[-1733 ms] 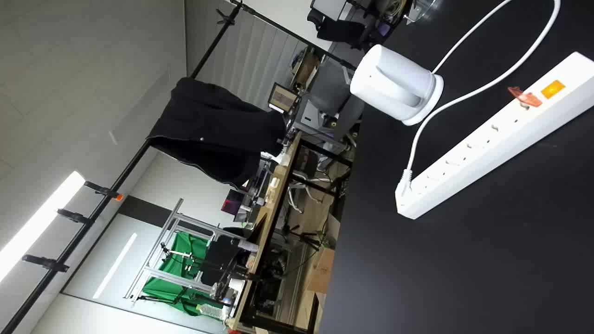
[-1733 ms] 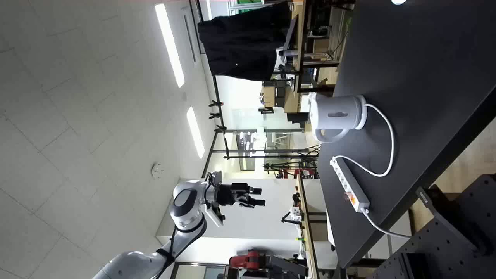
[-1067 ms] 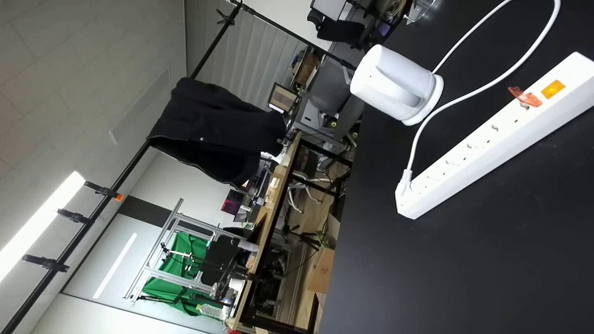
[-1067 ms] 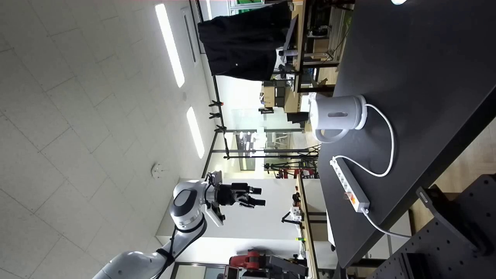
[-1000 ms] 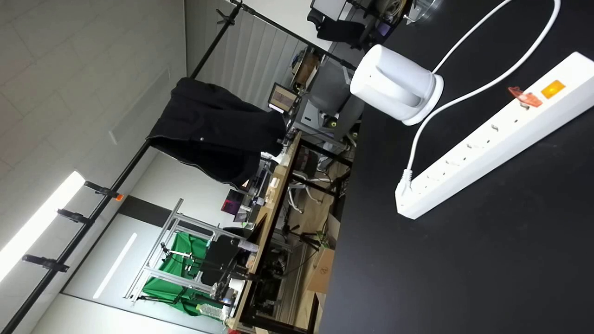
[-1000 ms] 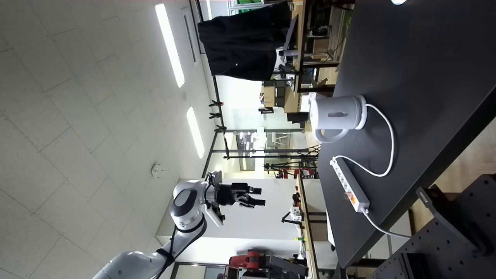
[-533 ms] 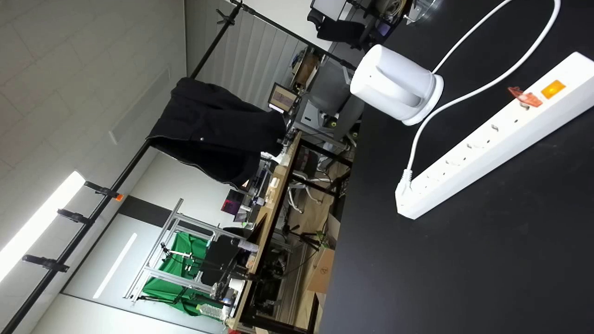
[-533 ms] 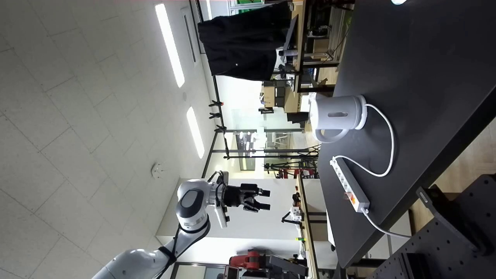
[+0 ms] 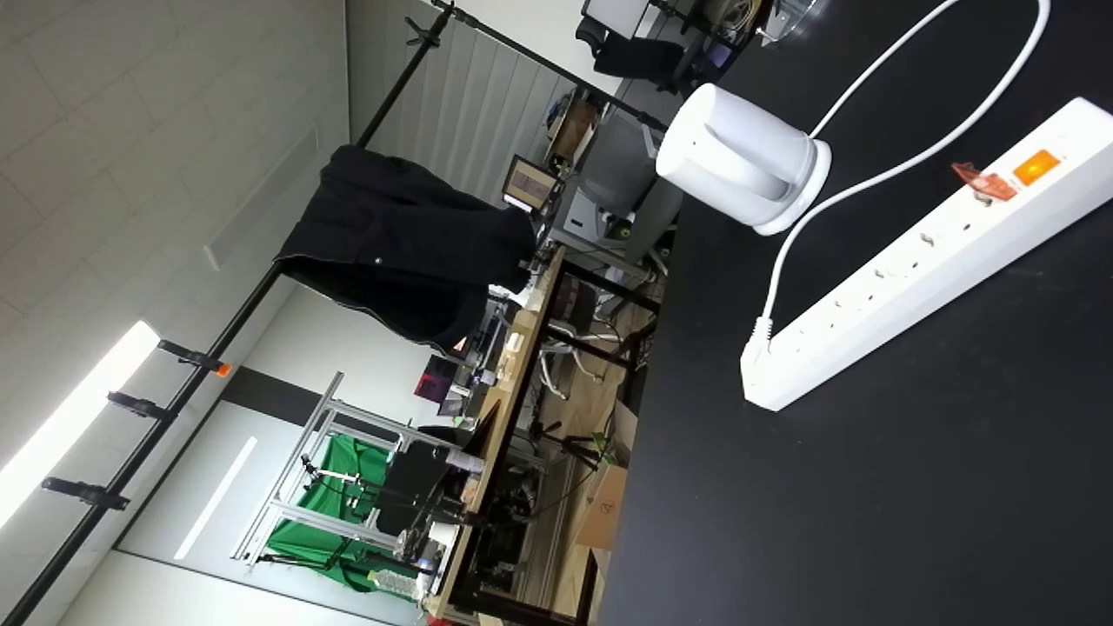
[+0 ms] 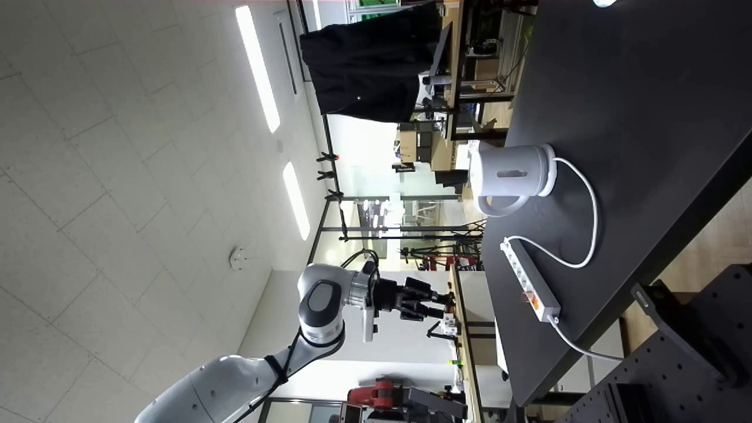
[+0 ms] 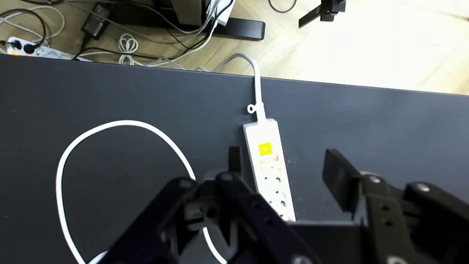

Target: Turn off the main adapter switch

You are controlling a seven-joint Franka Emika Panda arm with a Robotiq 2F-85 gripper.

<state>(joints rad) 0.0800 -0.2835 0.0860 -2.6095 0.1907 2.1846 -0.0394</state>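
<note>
Robot arm (image 10: 322,320) has come down nearer the main adapter switch (image 9: 1036,168), its jaws partly closed

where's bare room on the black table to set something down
Bare tabletop borders the power strip on the side away from the kettle; another patch lies beyond the kettle, away from the strip. It's crowded between them, where the kettle's cord loops.
</note>
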